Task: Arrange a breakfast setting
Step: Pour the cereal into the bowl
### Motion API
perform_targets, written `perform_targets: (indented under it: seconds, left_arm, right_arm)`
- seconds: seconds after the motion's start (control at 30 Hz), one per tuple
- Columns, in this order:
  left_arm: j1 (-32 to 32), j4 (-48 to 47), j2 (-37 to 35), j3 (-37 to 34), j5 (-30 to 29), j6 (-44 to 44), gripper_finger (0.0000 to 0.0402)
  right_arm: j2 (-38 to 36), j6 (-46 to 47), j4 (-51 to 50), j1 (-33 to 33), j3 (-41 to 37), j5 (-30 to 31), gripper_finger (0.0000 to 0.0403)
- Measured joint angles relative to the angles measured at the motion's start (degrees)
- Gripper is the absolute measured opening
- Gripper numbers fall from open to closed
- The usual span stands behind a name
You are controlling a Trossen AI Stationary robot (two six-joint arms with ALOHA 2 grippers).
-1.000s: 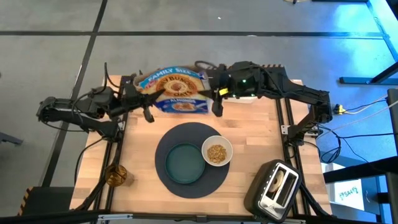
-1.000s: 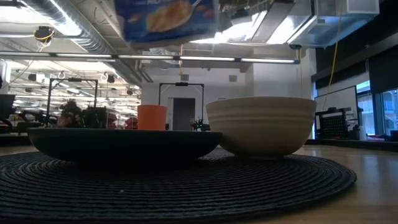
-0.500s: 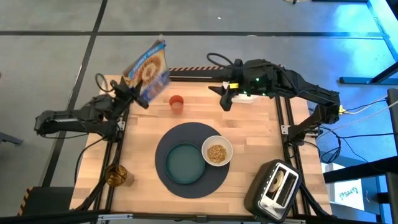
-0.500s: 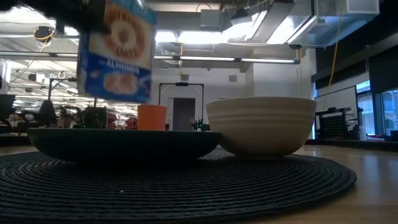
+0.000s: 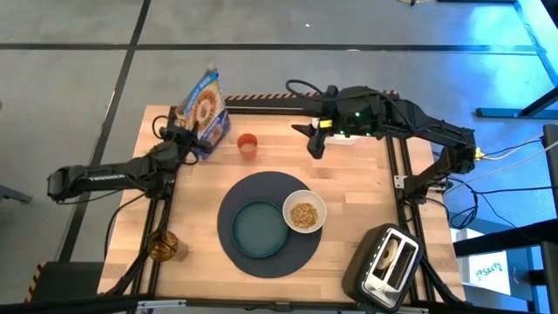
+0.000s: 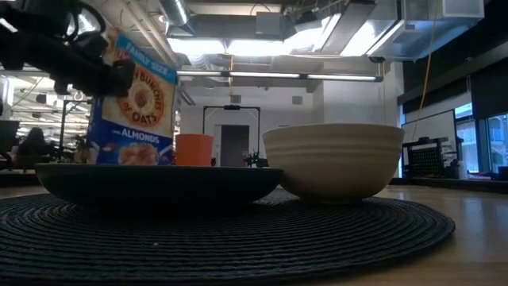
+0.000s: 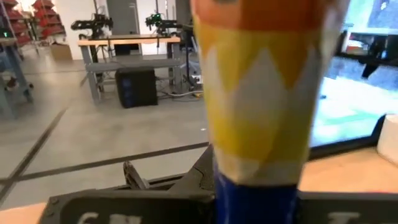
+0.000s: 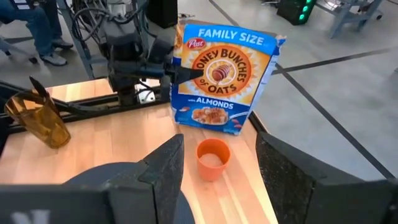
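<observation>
A cereal box stands upright at the table's far left corner, and my left gripper is shut on it. The box also shows in the low view and the right wrist view. The small orange cup stands just right of the box. The teal plate and the white bowl, which holds cereal, sit on the dark round placemat. My right gripper is open and empty over the far middle of the table. The apple does not show. My left gripper pinches the box's two broad faces at its side edge, about mid-height. The fingers come level from the table's near left side. The box is upright with a slight tilt, and its bottom edge appears to rest on the table.
A black-and-silver toaster stands at the near right corner. An amber glass sits at the near left edge. A white container lies partly under my right arm at the far edge. Bare wood lies between the cup and my right gripper.
My left gripper has carried the cereal box from above the far middle of the table toward the left edge and down. It has turned the box partly to the side. My right gripper has drawn back a little toward the right edge.
</observation>
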Motion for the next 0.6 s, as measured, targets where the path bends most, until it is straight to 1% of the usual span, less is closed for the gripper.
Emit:
perform_targets:
  seconds: [0.13, 0.23, 0.47, 0.6]
  left_arm:
    - [2.3, 0.2, 0.0, -1.1, 2.6, -1.7, 0.0001]
    - [3.8, -0.2, 0.0, -1.1, 4.0, -1.7, 0.0014]
    - [4.9, -0.9, 0.0, -1.2, 9.9, 3.3, 0.0078]
    - [4.9, -1.0, 0.0, 0.1, 10.9, 5.0, 0.0122]
  right_arm:
    - [0.0, 0.1, -1.7, 0.0, 0.0, 0.4, 0.0191]
    - [0.0, 0.4, -2.8, 0.0, 0.0, 0.8, 0.0191]
    - [0.0, 3.6, -5.7, 0.0, 0.0, 2.0, 0.0191]
    - [0.0, 4.1, -7.5, 0.0, 0.0, 2.4, 0.0191]
